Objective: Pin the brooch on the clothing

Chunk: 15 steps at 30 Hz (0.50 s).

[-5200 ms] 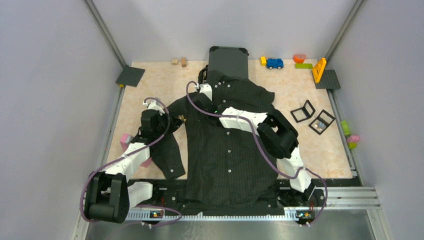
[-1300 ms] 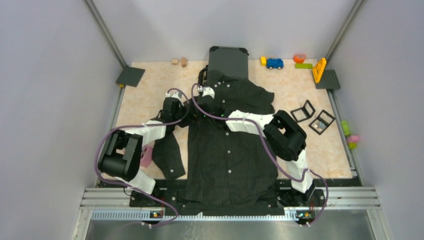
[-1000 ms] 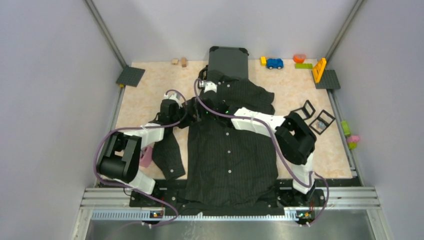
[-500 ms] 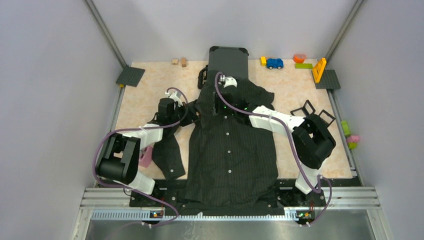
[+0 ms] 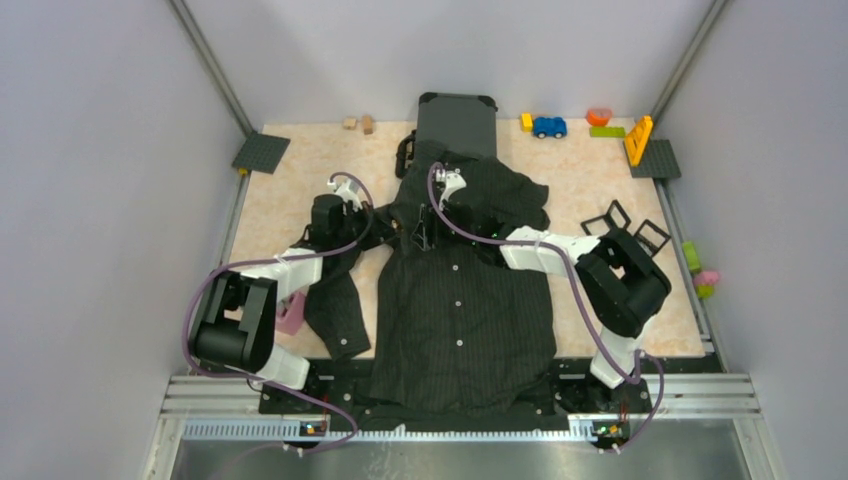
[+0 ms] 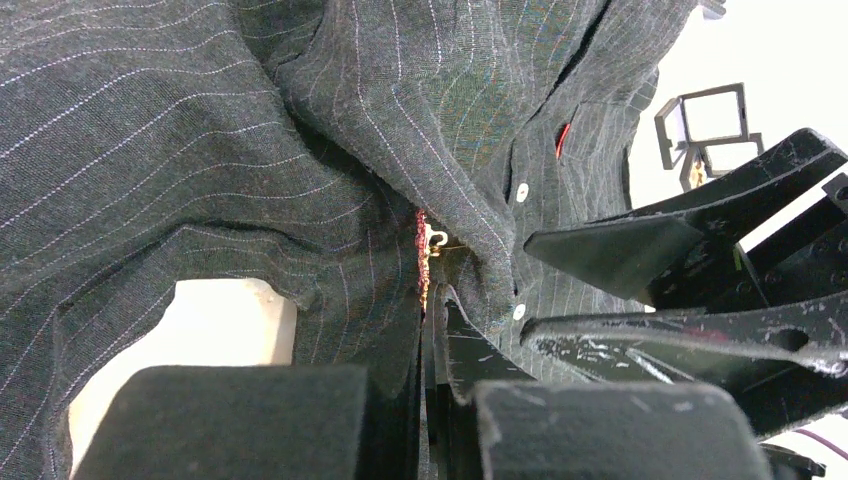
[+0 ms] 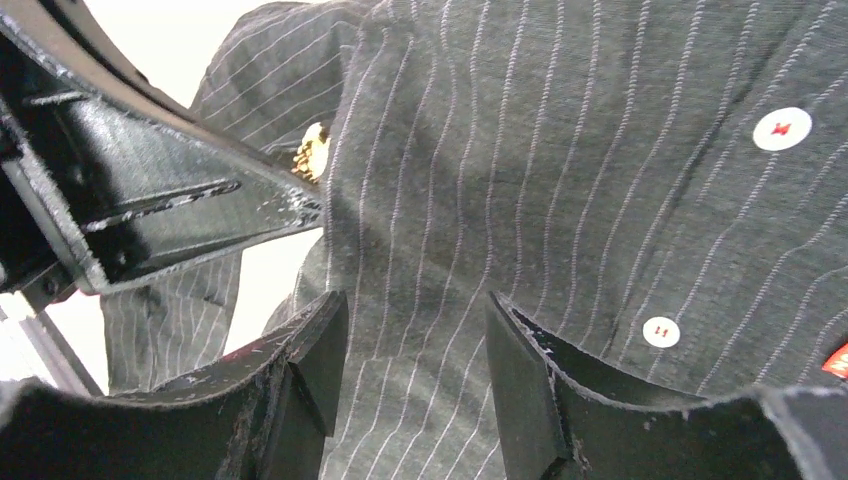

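Note:
The clothing (image 5: 460, 310), a black pinstriped shirt with white buttons, lies flat on the table between the arms. My left gripper (image 5: 388, 223) reaches in from the left to the shirt's chest. In the left wrist view it (image 6: 432, 300) is shut on the brooch (image 6: 423, 262), a small gold and red piece pressed against a fold of the fabric (image 6: 200, 150). My right gripper (image 5: 422, 230) hovers right beside it, open, its fingers (image 6: 640, 250) just right of the brooch. In the right wrist view its jaws (image 7: 415, 310) straddle bare shirt cloth (image 7: 560, 150), the brooch (image 7: 313, 150) glinting at the upper left.
A dark grey suitcase (image 5: 457, 118) stands behind the collar. Toys line the back edge: a blue car (image 5: 548, 127), an orange block (image 5: 637, 140) and wooden cubes (image 5: 358, 123). Two small black open boxes (image 5: 640, 235) sit right of the shirt. A pink block (image 5: 292, 315) lies by the left sleeve.
My right gripper rose a little and stayed next to the left gripper's tip, its jaws widening. The left gripper stayed shut and shifted right.

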{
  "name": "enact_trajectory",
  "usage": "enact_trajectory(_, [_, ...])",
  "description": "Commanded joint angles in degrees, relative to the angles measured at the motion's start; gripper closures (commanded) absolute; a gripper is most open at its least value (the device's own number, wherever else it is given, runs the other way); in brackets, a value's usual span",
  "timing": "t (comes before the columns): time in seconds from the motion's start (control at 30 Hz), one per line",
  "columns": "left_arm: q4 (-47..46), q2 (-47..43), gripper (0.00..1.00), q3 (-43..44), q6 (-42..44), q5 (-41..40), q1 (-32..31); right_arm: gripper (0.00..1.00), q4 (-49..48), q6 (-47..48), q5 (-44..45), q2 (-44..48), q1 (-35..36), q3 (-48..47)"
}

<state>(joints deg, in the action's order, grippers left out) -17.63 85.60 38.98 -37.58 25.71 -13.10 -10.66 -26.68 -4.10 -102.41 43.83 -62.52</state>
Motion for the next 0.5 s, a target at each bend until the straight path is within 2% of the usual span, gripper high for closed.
enact_trajectory(0.0, [-3.75, -2.20, 1.00, -0.33, -0.36, 2.33, 0.74, 0.45, -8.03, 1.70, -4.08, 1.01, 1.37, 0.82])
enact_trajectory(0.13, [-5.11, -2.69, 1.00, -0.85, -0.33, 3.88, 1.14, 0.45, -9.56, 1.12, -5.11, -1.18, 1.52, 0.21])
enact_trajectory(0.27, [-5.54, -2.38, 1.00, -0.57, -0.33, 5.65, 1.41, 0.49, -11.56, 0.30, -5.99, -3.17, 1.58, -0.22])
enact_trajectory(0.33, [-6.46, -1.82, 1.00, -0.52, -0.93, 6.84, 1.57, 0.56, -12.19, -0.12, -6.24, -3.97, 1.63, -0.41])
enact_trajectory(0.47, [-8.58, -0.78, 1.00, -0.62, -2.25, 8.71, 1.76, 0.78, -13.47, -0.39, -6.63, -5.17, 1.68, -0.47])
